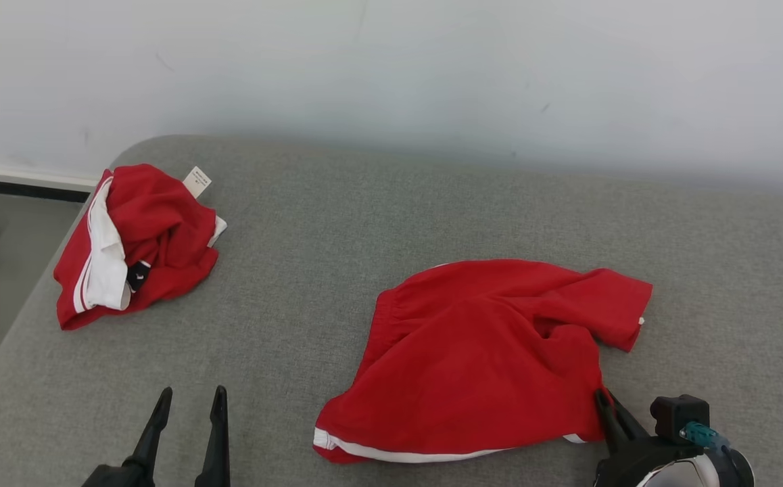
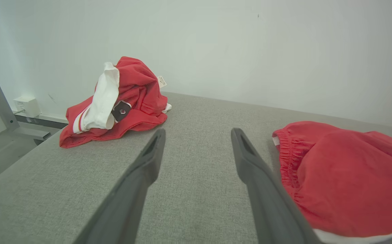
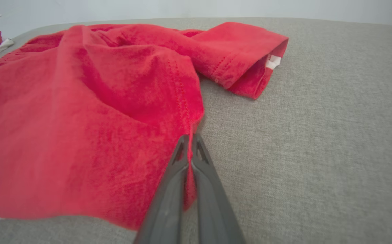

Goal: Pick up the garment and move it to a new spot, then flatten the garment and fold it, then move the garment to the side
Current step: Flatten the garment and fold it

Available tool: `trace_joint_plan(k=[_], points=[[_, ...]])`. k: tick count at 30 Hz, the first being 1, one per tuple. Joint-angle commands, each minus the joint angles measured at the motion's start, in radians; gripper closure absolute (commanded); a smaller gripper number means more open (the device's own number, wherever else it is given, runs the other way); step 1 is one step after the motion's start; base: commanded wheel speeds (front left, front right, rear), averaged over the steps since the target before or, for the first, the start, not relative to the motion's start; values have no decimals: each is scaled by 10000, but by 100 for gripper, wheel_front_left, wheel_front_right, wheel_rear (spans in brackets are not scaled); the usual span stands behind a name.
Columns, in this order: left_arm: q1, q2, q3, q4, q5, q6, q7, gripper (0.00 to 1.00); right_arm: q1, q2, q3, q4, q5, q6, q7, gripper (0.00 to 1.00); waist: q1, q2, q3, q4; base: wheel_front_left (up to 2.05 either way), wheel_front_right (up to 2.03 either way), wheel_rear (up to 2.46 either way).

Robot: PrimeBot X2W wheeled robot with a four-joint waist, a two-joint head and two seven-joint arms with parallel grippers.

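Plainly, my right wrist view gives what my head view cannot: my right gripper (image 3: 191, 139) has both fingers pressed together on the edge of the red garment (image 3: 81, 118), with a thin fold of cloth pinched between them. In the head view that grip sits at 5 o'clock, the fingertips half lost against the fabric's corner.

My left wrist view shows my left gripper (image 2: 198, 132) with its fingers wide apart and nothing between them but the grey cushion (image 2: 196, 189) beyond. In the head view it sits at 7 o'clock.

I count two garments. The one I hold is spread at 4 to 5 o'clock, with a white stripe (image 1: 398, 454) along its near hem. A crumpled red-and-white heap (image 1: 141, 237) lies at 10 o'clock, well apart from it, with one white label (image 1: 197, 181) sticking up.

A dark badge (image 1: 138, 276) on the heap is too small to read. The left wrist view cuts off the held garment's far end, and the right wrist view crops the heap at its 10 o'clock corner.
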Motion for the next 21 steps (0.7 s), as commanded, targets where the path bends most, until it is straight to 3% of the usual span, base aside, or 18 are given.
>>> trace_joint_plan(k=[1, 7, 14, 21], points=[[149, -9, 31, 47, -4, 13, -33, 0, -25, -3, 42, 36, 91, 11, -110, 100, -1, 0, -139, -125, 0, 0, 0], [347, -58, 20, 59, -47, 12, -33, 0, 507, -153, 116, -783, 362, 11, -257, 100, -1, 0, -386, -496, 0, 0, 0], [418, -164, 20, -6, -84, 11, -31, 0, 2424, -382, -625, -3768, -133, 11, -262, 100, -1, 0, -323, -972, 0, 0, 0], [239, -208, -9, 48, -120, 10, -33, 0, 3675, -194, -1279, -5695, -396, 11, 529, 100, -1, 0, -174, -1010, 0, 0, 0]])
